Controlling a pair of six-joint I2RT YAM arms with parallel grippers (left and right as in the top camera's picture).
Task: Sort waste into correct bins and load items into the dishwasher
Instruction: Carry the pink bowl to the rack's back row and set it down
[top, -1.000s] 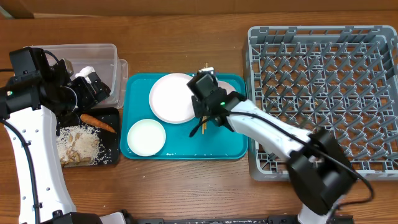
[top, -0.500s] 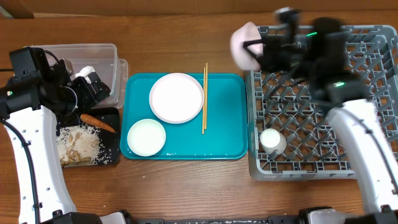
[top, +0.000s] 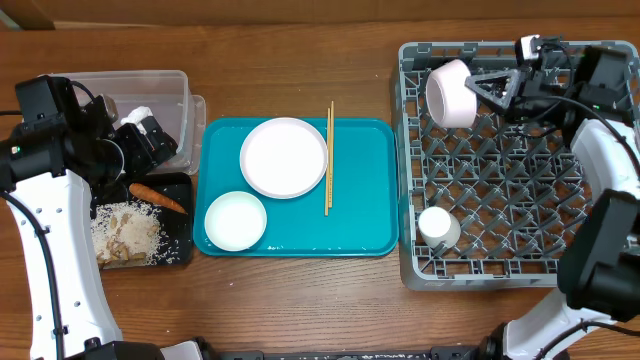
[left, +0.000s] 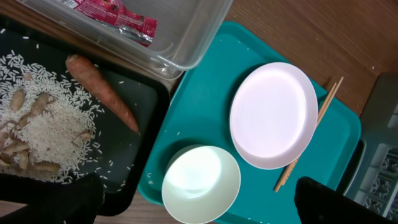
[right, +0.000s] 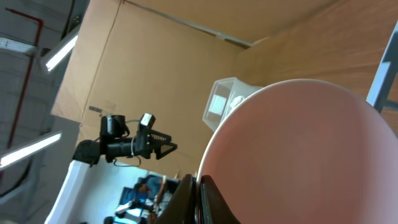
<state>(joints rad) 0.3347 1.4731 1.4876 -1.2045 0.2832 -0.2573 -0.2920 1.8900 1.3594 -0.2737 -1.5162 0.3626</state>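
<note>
Right fingers (top: 492, 82): clamped on the rim of a white bowl (top: 448, 93), which is tipped on its side over the far left corner of the grey dish rack (top: 520, 180). Whether the bowl touches the pegs cannot be told. In the right wrist view the bowl (right: 298, 149) fills the lower right of the picture, its rim pinched between the dark fingers (right: 186, 199) at the bottom edge. One small white cup (top: 438, 226) sits among the pegs near the rack's near left corner, well apart from the held bowl. Left fingers (left: 68, 199): apart, nothing between them, poised over the near corner of the clear tub (top: 150, 85) and the far end of the black tray (top: 180, 235). The tub holds a red-and-silver wrapper (left: 118, 15). The black tray, just in front of the tub, holds an orange carrot (top: 158, 197) lying at a slant, and beside it a heap of rice and beige scraps (top: 128, 232). Between the black tray and the rack lies a teal tray (top: 365, 200), bearing a large white plate (top: 284, 157), a smaller white bowl (top: 235, 220) near the plate's left front, and a pair of wooden chopsticks (top: 329, 158) lying just beside the plate's right edge. All rest on a wooden surface (top: 300, 60).
</note>
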